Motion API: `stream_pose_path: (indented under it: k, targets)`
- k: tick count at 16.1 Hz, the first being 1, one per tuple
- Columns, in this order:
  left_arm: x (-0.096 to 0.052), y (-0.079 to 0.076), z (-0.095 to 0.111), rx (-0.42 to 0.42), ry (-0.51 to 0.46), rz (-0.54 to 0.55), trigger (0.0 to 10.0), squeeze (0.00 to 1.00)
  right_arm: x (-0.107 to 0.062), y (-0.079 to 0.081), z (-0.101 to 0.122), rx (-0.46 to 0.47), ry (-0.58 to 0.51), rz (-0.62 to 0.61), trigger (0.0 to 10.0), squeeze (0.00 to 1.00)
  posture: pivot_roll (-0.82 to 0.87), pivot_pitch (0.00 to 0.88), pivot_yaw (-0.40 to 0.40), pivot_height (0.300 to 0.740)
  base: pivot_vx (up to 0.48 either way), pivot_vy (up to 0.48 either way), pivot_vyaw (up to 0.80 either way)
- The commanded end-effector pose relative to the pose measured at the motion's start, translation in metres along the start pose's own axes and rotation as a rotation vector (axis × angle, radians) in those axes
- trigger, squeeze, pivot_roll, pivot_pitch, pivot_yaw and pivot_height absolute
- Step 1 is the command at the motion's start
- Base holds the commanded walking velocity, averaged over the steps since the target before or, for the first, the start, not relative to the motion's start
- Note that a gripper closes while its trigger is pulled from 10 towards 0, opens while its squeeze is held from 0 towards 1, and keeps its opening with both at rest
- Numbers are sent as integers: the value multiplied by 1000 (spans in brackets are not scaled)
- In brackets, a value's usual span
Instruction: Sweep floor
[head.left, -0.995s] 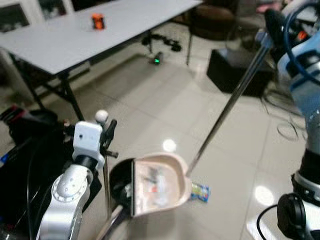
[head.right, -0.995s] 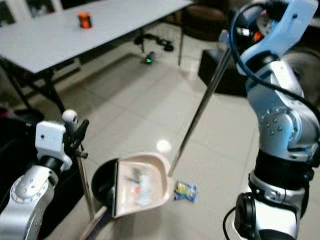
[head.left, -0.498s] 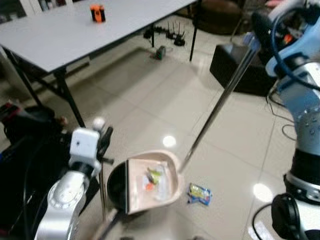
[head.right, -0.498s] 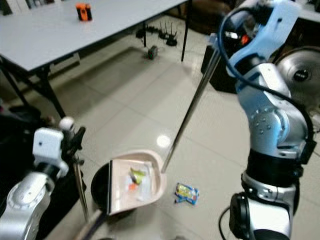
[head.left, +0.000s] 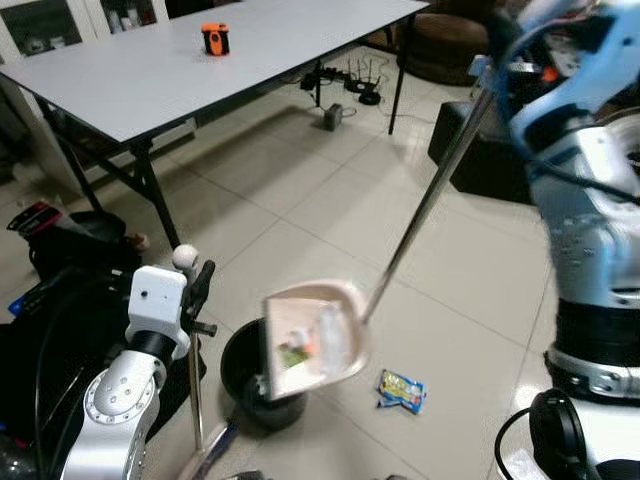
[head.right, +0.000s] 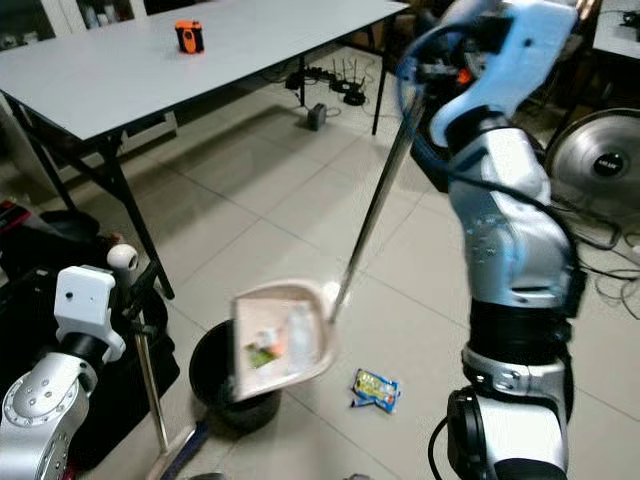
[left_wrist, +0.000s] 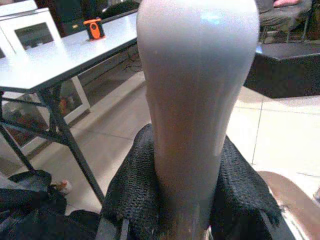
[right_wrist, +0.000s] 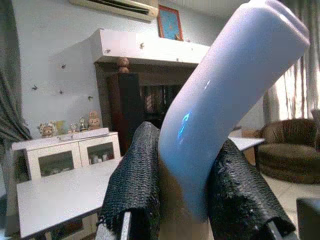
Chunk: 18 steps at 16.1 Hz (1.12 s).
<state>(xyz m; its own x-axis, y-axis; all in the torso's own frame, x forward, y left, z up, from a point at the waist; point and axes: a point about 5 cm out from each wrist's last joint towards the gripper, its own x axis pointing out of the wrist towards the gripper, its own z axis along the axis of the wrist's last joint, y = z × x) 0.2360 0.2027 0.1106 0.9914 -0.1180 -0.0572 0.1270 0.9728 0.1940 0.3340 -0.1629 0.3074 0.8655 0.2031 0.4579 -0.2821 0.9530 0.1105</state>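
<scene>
A beige dustpan (head.left: 312, 340) on a long silver pole (head.left: 425, 205) hangs tilted over a round black bin (head.left: 245, 390). Several bits of litter lie in the pan. My right gripper (head.right: 425, 72) is shut on the pole's pale handle (right_wrist: 225, 95), high on the right. My left gripper (head.left: 198, 298) is shut on the thin broom pole (head.left: 193, 390), which stands left of the bin; its grey handle end (left_wrist: 195, 100) sits between the black fingers (left_wrist: 131, 192). A blue and yellow snack packet (head.left: 402, 390) lies on the tiles to the right of the bin.
A grey table (head.left: 130, 75) with an orange object (head.left: 214, 38) stands at the back left, with cables under its far end. Black bags (head.left: 55, 300) lie on the left. A black box (head.left: 485, 150) and a fan (head.right: 600, 160) are on the right.
The dustpan has swung and tipped a little over the black bin, and the litter has slid toward its lower edge. The camera has shifted too. My left arm still holds the broom upright.
</scene>
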Motion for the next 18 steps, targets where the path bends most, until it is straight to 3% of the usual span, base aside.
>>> stream_pose_path:
  k: [1, 4, 8, 12, 18]
  targets:
    - [2, 0, 6, 16, -33, -6, 10000, 0, 5, 9, 11, -12, -75, 39, 10000, 0, 72, 32, 0, 740, 0, 0, 0]
    - [2, 1, 6, 20, -36, -5, 10000, 0, 8, 40, -7, -63, -104, 189, 10000, 0, 85, 32, -2, 740, 0, 0, 0]
    - [2, 2, 7, 24, -39, 1, 10000, 0, 9, 61, -18, -107, -160, 258, 10000, 0, 93, 26, -6, 740, 0, 0, 0]
    - [4, 2, 7, 27, -44, -1, 10000, 0, 0, 96, -30, -70, -229, 374, 10000, 0, 97, 20, -5, 740, 0, 0, 0]
    - [4, 3, 6, 31, -47, 0, 10000, 0, -17, 132, -44, -66, -267, 538, 10000, 0, 104, 14, -4, 740, 0, 0, 0]
